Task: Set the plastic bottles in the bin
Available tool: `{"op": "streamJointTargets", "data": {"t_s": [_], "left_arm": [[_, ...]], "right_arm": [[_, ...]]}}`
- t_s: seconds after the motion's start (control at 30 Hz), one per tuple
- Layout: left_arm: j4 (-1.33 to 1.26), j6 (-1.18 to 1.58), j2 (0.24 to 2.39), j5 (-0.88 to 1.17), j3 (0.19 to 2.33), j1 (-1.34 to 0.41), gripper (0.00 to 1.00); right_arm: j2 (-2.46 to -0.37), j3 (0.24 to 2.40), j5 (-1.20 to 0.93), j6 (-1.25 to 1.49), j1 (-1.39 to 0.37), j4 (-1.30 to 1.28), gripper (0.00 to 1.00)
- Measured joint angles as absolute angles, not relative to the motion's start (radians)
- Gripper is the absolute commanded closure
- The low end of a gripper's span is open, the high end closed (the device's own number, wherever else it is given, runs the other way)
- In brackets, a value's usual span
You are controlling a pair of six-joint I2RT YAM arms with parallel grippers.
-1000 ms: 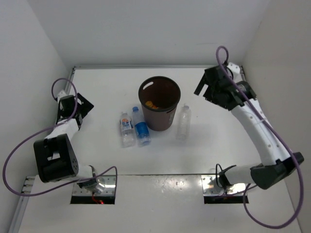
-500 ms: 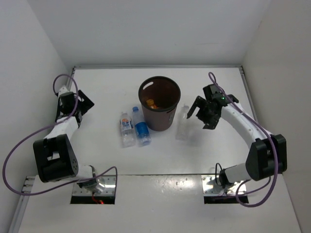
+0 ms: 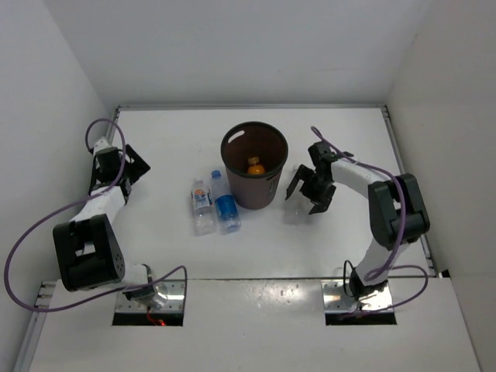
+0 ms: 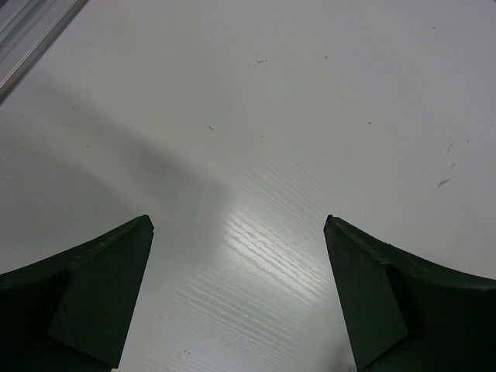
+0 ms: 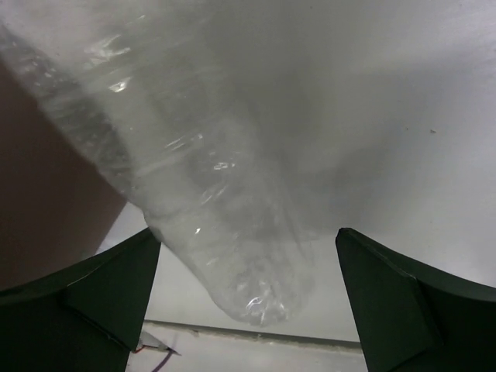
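Note:
The dark brown bin (image 3: pixel 255 164) stands mid-table with the short orange bottle (image 3: pixel 254 165) lying inside it. The white-blue label bottle (image 3: pixel 202 205) and the blue label bottle (image 3: pixel 225 203) lie side by side left of the bin. The plain clear bottle (image 3: pixel 293 206) lies right of the bin. My right gripper (image 3: pixel 307 192) is open, low over this bottle; in the right wrist view the bottle (image 5: pixel 201 178) lies between the spread fingers (image 5: pixel 403 302), untouched. My left gripper (image 3: pixel 124 167) is open and empty at the far left, over bare table (image 4: pixel 248 155).
White walls enclose the table on three sides. A metal rail (image 4: pixel 31 31) runs along the left edge near my left gripper. The bin's brown wall (image 5: pixel 39 194) shows close at the left in the right wrist view.
My right arm has swung from the back right corner down and left to the plain clear bottle. The orange bottle shifted inside the bin. The left arm barely moved.

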State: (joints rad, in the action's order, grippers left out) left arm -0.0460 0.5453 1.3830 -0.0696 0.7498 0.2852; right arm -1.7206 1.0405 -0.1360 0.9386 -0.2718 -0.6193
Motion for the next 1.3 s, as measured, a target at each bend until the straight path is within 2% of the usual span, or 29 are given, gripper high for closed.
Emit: {"op": "streamJointTargets", "data": {"t_s": [0.13, 0.27, 0.47, 0.57, 0.63, 0.7, 0.83, 0.9, 0.93, 1.1, 1.3], "left_arm": [[-0.046, 0.533, 1.383, -0.080, 0.750, 0.285, 0.00], [-0.046, 0.529, 1.383, -0.091, 0.750, 0.285, 0.00], [-0.046, 0.527, 1.383, -0.102, 0.750, 0.285, 0.00], [-0.046, 0.527, 1.383, -0.105, 0.750, 0.285, 0.00], [-0.046, 0.527, 1.383, -0.105, 0.750, 0.285, 0.00], [-0.046, 0.527, 1.383, -0.106, 0.749, 0.285, 0.00], [-0.047, 0.527, 1.383, -0.106, 0.747, 0.285, 0.00], [-0.052, 0.527, 1.383, -0.106, 0.743, 0.285, 0.00], [-0.052, 0.527, 1.383, -0.106, 0.741, 0.285, 0.00], [-0.053, 0.527, 1.383, -0.109, 0.732, 0.285, 0.00], [-0.052, 0.527, 1.383, -0.108, 0.732, 0.285, 0.00]], "right_arm": [[-1.803, 1.059, -0.155, 0.934, -0.277, -0.630, 0.11], [-1.856, 1.097, -0.157, 0.929, -0.277, -0.653, 0.24], [-1.857, 1.106, -0.150, 0.935, -0.257, -0.674, 0.59], [-1.843, 1.106, -0.118, 0.937, -0.245, -0.693, 0.65], [-1.816, 1.106, -0.082, 0.939, -0.234, -0.721, 0.67], [-1.769, 1.116, -0.038, 0.939, -0.224, -0.748, 0.73], [-1.608, 1.191, 0.072, 0.939, -0.209, -0.781, 0.79], [-1.525, 1.245, 0.114, 0.936, -0.205, -0.777, 0.86], [-1.481, 1.274, 0.136, 0.935, -0.204, -0.769, 0.94], [-1.334, 1.390, 0.175, 0.912, -0.223, -0.696, 1.00], [-1.332, 1.443, 0.088, 0.887, -0.298, -0.569, 1.00]]}}
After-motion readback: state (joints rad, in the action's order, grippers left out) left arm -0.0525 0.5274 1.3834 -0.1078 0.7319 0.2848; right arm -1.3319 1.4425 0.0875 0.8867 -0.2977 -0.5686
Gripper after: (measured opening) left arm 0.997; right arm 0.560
